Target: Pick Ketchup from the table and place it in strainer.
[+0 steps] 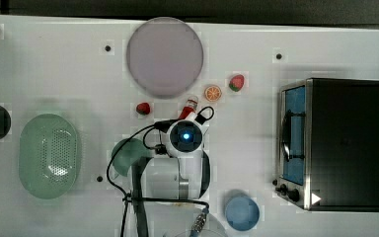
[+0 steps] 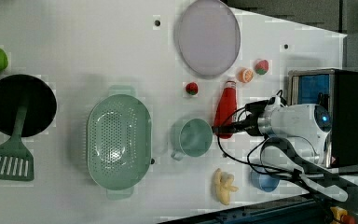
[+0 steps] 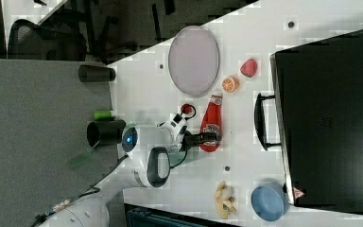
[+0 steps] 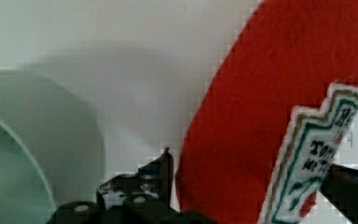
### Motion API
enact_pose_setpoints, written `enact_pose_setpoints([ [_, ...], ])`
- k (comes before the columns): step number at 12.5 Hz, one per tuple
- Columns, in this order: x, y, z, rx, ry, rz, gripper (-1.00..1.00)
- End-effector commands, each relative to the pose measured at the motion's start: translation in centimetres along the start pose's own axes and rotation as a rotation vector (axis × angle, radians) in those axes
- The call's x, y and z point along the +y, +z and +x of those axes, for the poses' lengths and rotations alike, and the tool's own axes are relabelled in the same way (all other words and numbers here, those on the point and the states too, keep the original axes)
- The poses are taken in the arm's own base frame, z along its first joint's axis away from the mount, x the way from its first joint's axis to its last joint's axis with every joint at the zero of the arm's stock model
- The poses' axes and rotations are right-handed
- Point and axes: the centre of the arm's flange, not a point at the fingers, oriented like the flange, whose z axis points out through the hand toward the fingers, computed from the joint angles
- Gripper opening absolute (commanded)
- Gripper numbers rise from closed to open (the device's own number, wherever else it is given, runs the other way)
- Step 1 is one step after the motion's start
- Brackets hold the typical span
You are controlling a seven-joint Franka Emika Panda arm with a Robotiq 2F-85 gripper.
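The Ketchup (image 2: 225, 109), a red squeeze bottle with a white label, lies flat on the white table, cap toward the lilac plate; its cap end pokes out from under my wrist (image 1: 191, 104). My gripper (image 2: 222, 128) reaches down at the bottle's base end (image 3: 211, 125). In the wrist view one finger sits on each side of the red body (image 4: 270, 116), the gripper (image 4: 247, 189) just starting to close on it. The pale mint-green oval strainer (image 2: 93, 140) stands empty beyond the green cup, at the top view's left (image 1: 25, 158).
A green cup (image 2: 193, 137) stands right beside the bottle. A lilac plate (image 1: 164, 56), strawberries (image 1: 143, 108), an orange slice (image 1: 212, 92), a black toaster oven (image 1: 340, 143), a blue bowl (image 1: 242, 212) and a banana (image 2: 223, 186) lie around.
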Motion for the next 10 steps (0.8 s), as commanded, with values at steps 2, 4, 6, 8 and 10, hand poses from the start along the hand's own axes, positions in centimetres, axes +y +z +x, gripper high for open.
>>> enact_pose_setpoints([
  [2,0.7,-1.3,0.7,0.05,-0.026,-0.011,0.29],
  [4,0.3,-2.9,1.0,0.071,-0.034,-0.017,0.29],
  [6,-0.2,-6.4,1.4,0.105,-0.031,-0.031,0.29],
  [8,-1.7,-11.3,1.5,0.133,-0.054,-0.05,0.29],
  [10,-3.6,-16.7,1.2,0.123,-0.038,-0.068,0.29],
])
